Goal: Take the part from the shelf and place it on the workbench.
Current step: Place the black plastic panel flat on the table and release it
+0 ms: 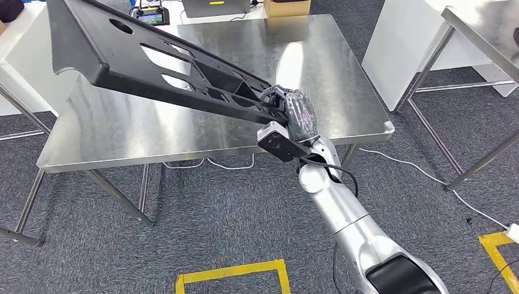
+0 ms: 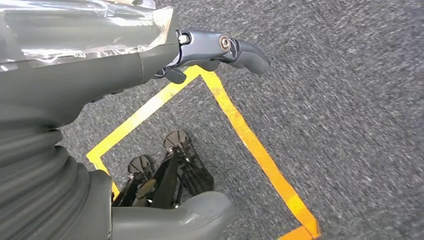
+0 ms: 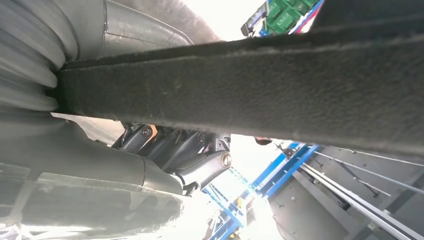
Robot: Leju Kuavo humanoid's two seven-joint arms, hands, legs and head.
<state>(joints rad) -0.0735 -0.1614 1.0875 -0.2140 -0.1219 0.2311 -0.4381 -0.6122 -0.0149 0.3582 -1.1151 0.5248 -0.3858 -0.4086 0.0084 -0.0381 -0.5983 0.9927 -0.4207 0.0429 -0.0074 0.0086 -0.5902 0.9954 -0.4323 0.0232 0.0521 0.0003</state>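
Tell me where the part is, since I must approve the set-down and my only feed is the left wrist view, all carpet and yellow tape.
Observer: In the head view, the right robot hand grips one end of the long black part.
Operator: Is it down on the workbench?
Observer: Not flat. It slants over the steel workbench, with its far end raised well above the surface.
Operator: Anything on the bench I should mind?
Observer: Beyond the far edge sit a handheld controller with a screen and a cardboard box, both apart from the part.
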